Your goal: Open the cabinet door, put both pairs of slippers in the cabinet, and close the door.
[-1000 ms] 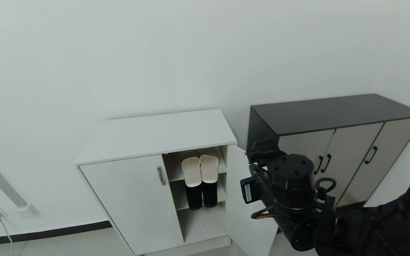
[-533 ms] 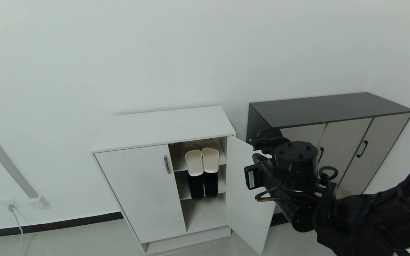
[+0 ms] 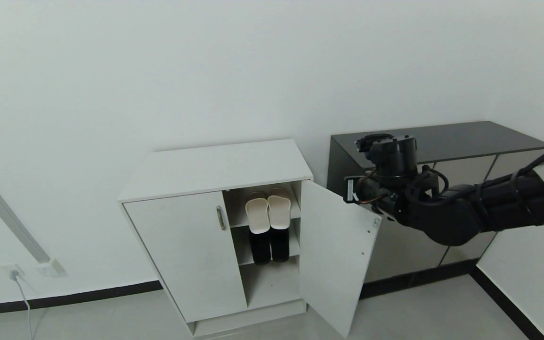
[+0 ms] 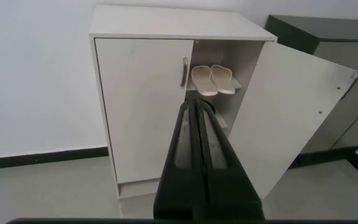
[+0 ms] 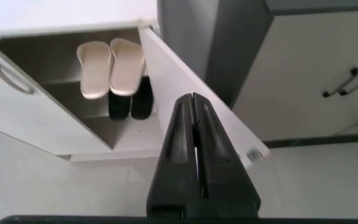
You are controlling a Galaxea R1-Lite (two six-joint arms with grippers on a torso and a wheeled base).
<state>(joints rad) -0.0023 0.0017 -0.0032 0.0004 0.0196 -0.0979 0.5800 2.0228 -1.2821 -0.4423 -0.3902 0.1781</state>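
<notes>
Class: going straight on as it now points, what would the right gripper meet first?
Probably the open cabinet door: the right gripper points at its panel, though depth is unclear.

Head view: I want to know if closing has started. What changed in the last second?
The right arm rose clear of the door's face. The camera also shifted early on. The door stayed open, with the white slippers and black slippers on their shelves.

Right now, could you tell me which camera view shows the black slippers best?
The head view: the black slippers show clearly under the white slippers. The right wrist view shows just their ends; in the left wrist view the left end effector hides most of them.
</notes>
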